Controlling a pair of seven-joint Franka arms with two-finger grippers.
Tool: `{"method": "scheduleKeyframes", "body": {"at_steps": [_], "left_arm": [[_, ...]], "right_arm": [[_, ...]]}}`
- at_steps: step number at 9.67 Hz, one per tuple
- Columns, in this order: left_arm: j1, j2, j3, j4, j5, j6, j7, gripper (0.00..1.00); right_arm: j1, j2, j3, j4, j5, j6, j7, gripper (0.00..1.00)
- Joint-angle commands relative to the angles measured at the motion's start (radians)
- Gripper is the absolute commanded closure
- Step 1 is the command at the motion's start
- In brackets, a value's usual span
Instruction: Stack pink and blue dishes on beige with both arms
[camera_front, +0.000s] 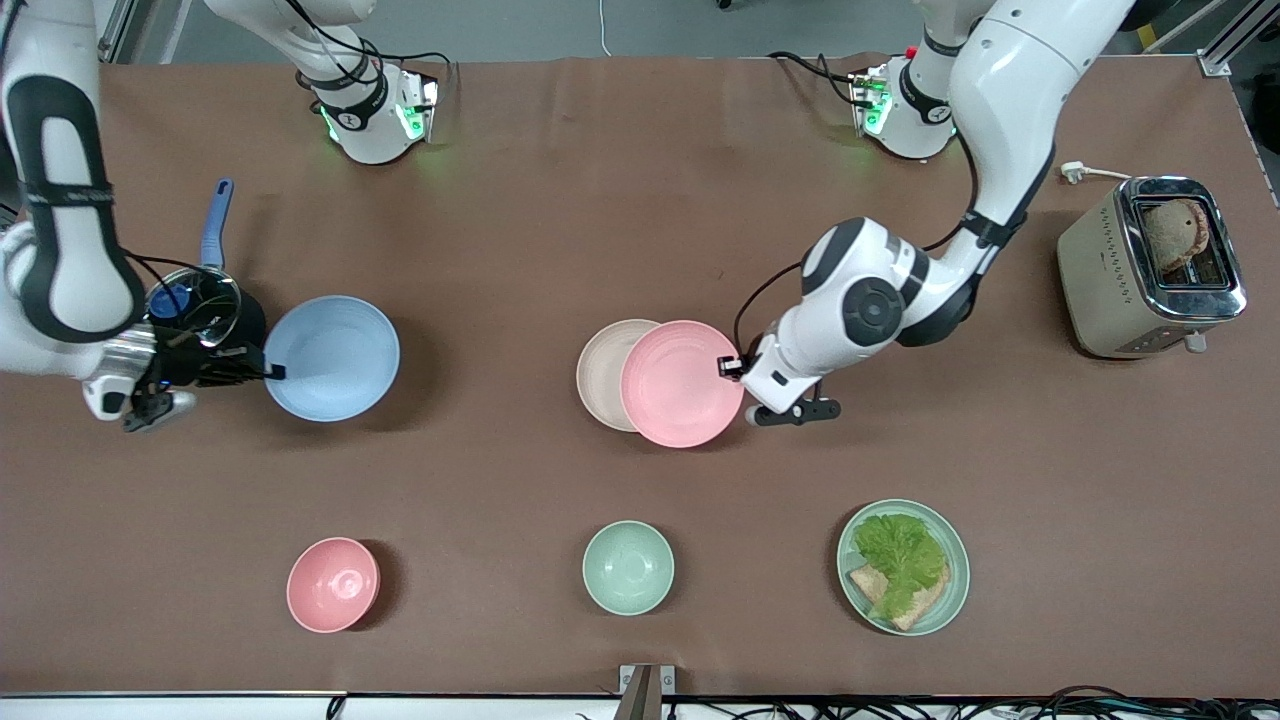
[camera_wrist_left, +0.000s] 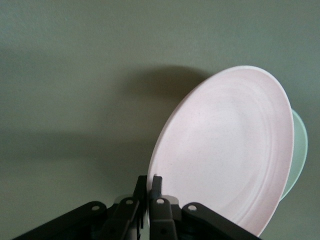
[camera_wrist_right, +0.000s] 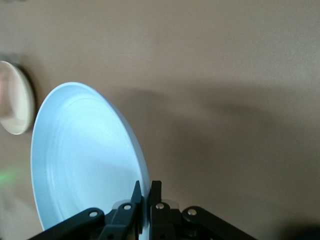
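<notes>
My left gripper (camera_front: 729, 366) is shut on the rim of the pale pink plate (camera_front: 682, 383) at the table's middle. The plate is tilted and covers part of the beige plate (camera_front: 603, 370), which lies flat on the table. The left wrist view shows the gripper (camera_wrist_left: 150, 186) pinching the pink plate (camera_wrist_left: 230, 150), with an edge of the beige plate (camera_wrist_left: 299, 145) showing under it. Toward the right arm's end, my right gripper (camera_front: 272, 371) is shut on the rim of the light blue plate (camera_front: 332, 357). The right wrist view has that gripper (camera_wrist_right: 146, 192) clamping the tilted blue plate (camera_wrist_right: 85, 160), its shadow apart on the table.
A dark pot with a blue handle (camera_front: 216, 225) sits beside the right gripper. Nearer the front camera are a pink bowl (camera_front: 333, 584), a mint-green bowl (camera_front: 628, 567) and a mint-green plate (camera_front: 955, 590) of lettuce and bread. A toaster (camera_front: 1150, 265) stands at the left arm's end.
</notes>
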Motion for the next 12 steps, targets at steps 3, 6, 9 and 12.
{"method": "scheduleKeyframes", "body": {"at_steps": [3, 6, 9, 12], "left_arm": [[-0.06, 0.067, 0.013, -0.051, 0.122, 0.125, -0.107, 0.96], [-0.092, 0.078, 0.014, -0.038, 0.129, 0.126, -0.181, 0.54], [-0.054, 0.009, 0.017, -0.029, 0.141, 0.096, -0.193, 0.0], [0.092, -0.114, 0.017, 0.139, 0.174, -0.202, -0.143, 0.0]], "right_arm": [[0.139, -0.056, 0.009, 0.099, -0.037, -0.119, 0.374, 0.99], [0.239, -0.067, 0.043, 0.099, -0.037, -0.073, 0.557, 0.99], [0.243, -0.066, 0.187, 0.083, -0.037, 0.034, 0.753, 0.99], [0.244, -0.044, 0.369, 0.008, -0.037, 0.255, 0.925, 0.98]]}}
